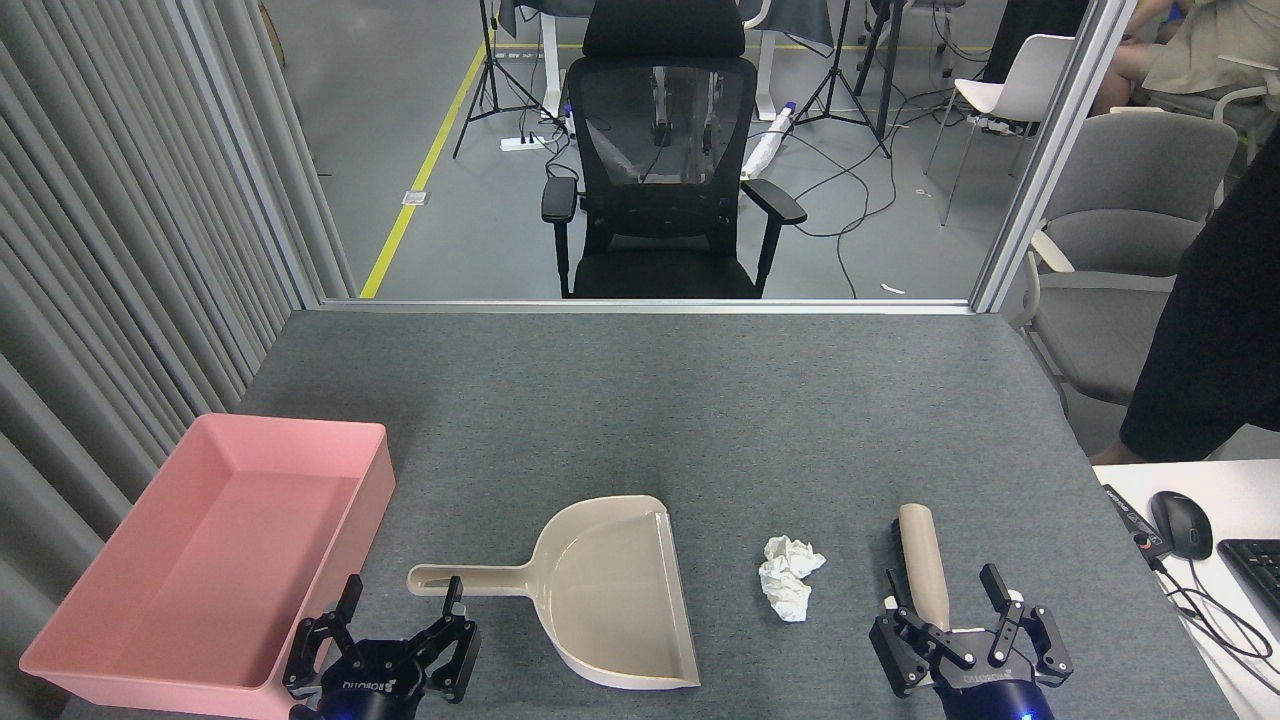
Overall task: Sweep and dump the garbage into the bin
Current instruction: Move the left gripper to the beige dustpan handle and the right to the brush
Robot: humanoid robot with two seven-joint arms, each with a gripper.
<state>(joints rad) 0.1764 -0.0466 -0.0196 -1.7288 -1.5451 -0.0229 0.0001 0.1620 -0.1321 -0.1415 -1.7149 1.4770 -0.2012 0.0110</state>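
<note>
Both grippers hover at the near table edge, nothing held. Left gripper has its fingers spread, just short of the dustpan handle, which points left toward it. Right gripper is spread too, with the brush handle lying below its fingers, not yet pinched.

Garbage, one white wad, sits on the mat between the dustpan mouth and the brush, apart from both. Bin is at far left, empty as far as I can see.

My plan: close right on the brush handle low and square, left on the pan handle, then push the wad leftwards into the pan mouth.

Watch-outs: a light wad may skip over the lip. Mouse and cable at right, a person standing at the right edge. Sweep path looks unobstructed.
</note>
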